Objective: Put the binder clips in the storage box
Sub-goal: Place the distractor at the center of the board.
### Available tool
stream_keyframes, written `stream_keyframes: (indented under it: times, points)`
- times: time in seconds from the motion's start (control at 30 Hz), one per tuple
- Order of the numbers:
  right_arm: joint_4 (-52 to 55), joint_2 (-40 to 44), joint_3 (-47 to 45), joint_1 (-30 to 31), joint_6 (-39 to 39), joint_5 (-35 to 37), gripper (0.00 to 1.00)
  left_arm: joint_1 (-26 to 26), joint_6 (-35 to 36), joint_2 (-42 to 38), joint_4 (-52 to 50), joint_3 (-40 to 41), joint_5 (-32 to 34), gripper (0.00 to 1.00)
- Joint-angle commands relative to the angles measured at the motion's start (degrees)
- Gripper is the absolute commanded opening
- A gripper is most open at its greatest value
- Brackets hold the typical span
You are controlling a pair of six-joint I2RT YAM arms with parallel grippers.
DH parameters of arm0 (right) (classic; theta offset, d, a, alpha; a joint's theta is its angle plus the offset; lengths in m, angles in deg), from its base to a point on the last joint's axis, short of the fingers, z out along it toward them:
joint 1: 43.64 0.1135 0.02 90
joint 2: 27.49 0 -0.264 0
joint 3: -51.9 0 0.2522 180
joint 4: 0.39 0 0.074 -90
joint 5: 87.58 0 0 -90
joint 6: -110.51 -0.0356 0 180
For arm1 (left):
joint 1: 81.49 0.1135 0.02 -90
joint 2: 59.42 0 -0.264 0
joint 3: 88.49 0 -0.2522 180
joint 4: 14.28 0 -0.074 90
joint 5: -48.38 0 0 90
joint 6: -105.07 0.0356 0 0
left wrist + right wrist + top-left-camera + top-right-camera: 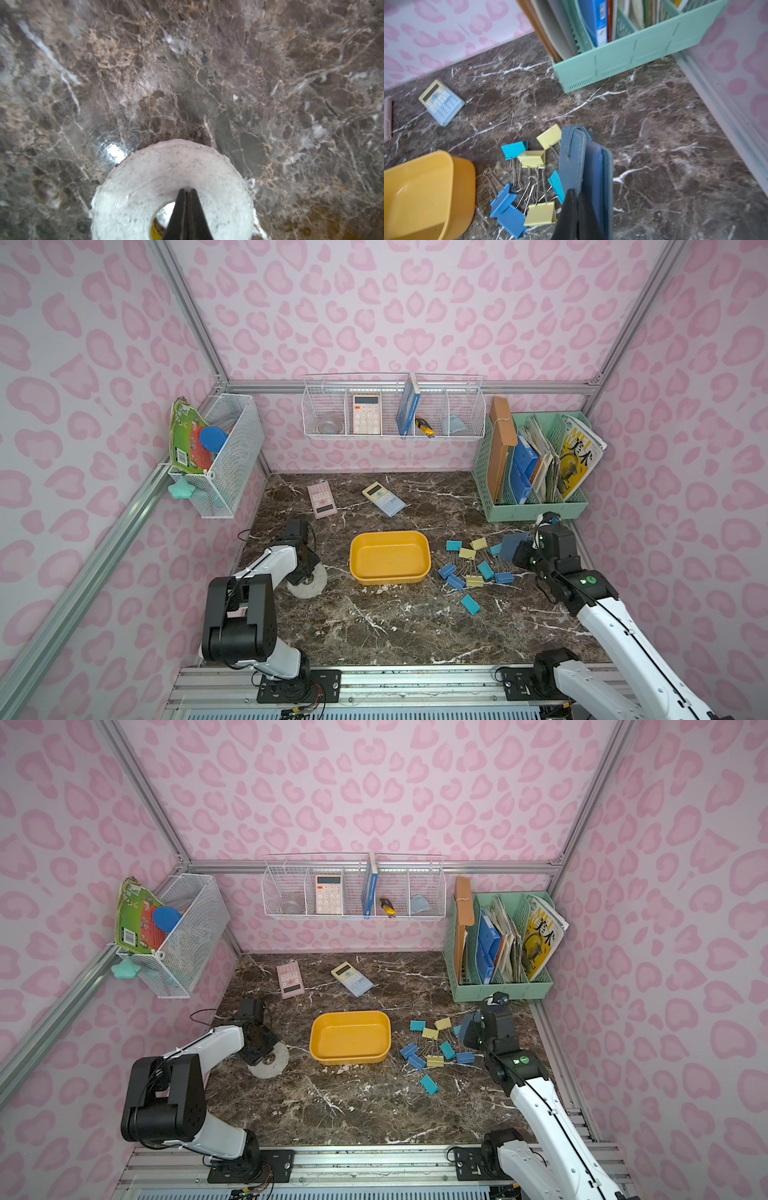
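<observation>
The right fingers (571, 216) are pinched narrow on the lower edge of a slate-blue case (591, 162), which stands upright in front of them. In a top view the case (511, 545) sits against the gripper at the far right edge of the clips.

The clips (538, 214) lie loose on the table (374, 626) just left of the case. They are yellow, teal and blue, with their wire handles crossing one another. One teal clip (470, 604) lies apart, nearer the robot. All the clips visible are on the table, to the right of the box (388, 577) and close to it. The box sits mid-table between the two arms.

Beyond the right arm, the green organizer (536, 512) stands in the far right corner.

The left fingers (181, 207) are pressed together with nothing between them, tips over the hole of a white roll (145, 182). The roll lies flat on the table, left of the box.

Two calculators, pink (321, 499) and yellow-blue (383, 498), lie near the back wall.
</observation>
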Motion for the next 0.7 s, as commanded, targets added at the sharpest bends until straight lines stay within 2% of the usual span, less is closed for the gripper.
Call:
stream_keyframes:
  times: [0.0, 0.1, 0.17, 0.2, 0.23, 0.27, 0.3, 0.33, 0.37, 0.43, 0.57, 0.67]
  points:
    - [0.3, -1.7, 0.7, -9.6, 5.3, -2.4, 0.00, 0.2, 1.8, 1.8, -0.7, -1.3, -1.4, 0.00]
    - [-3.8, -4.5, -1.5, -19.4, 6.1, -6.8, 0.00, 1.3, 2.0, 4.0, -1.3, -3.2, -2.1, 0.00]
    - [-6.2, -6.9, -2.5, -21.3, 5.1, -5.5, 0.00, 2.5, 2.4, 5.5, -1.6, -4.8, -3.3, 0.00]
    - [-6.5, -8.4, -2.6, -22.0, 4.6, -4.1, 0.01, 2.9, 3.2, 6.2, -1.7, -5.5, -4.0, 0.03]
    - [-6.6, -9.7, -2.7, -22.8, 4.0, -3.4, 0.38, 2.9, 4.3, 6.7, -1.7, -6.3, -5.0, 0.11]
    - [-6.3, -10.6, -2.5, -23.4, 3.8, -4.8, 0.70, 2.9, 5.3, 6.9, -1.1, -6.7, -7.2, 0.24]
    - [-6.5, -10.9, -2.6, -23.4, 3.8, -6.6, 0.86, 2.9, 6.0, 6.5, -0.4, -6.6, -9.5, 0.39]
    - [-7.0, -10.4, -2.8, -23.3, 3.6, -8.1, 0.96, 2.9, 6.1, 6.0, -0.2, -6.5, -10.5, 0.49]
    - [-8.4, -8.9, -3.3, -23.1, 3.1, -9.7, 0.99, 2.7, 6.2, 4.7, 0.0, -6.2, -11.0, 0.54]
    - [-11.6, -4.3, -4.1, -21.3, 3.5, -13.8, 0.99, 1.5, 6.8, 1.5, 0.8, -5.6, -11.0, 0.57]
    - [-10.6, -0.5, 0.0, -9.6, 4.1, -5.2, 0.99, -1.2, 6.4, -5.2, -2.7, -6.9, -7.3, 0.59]
    - [-10.2, -2.1, 2.1, -2.2, 2.9, -6.6, 0.99, -3.9, 6.2, -11.9, -3.6, -6.6, -6.4, 0.59]
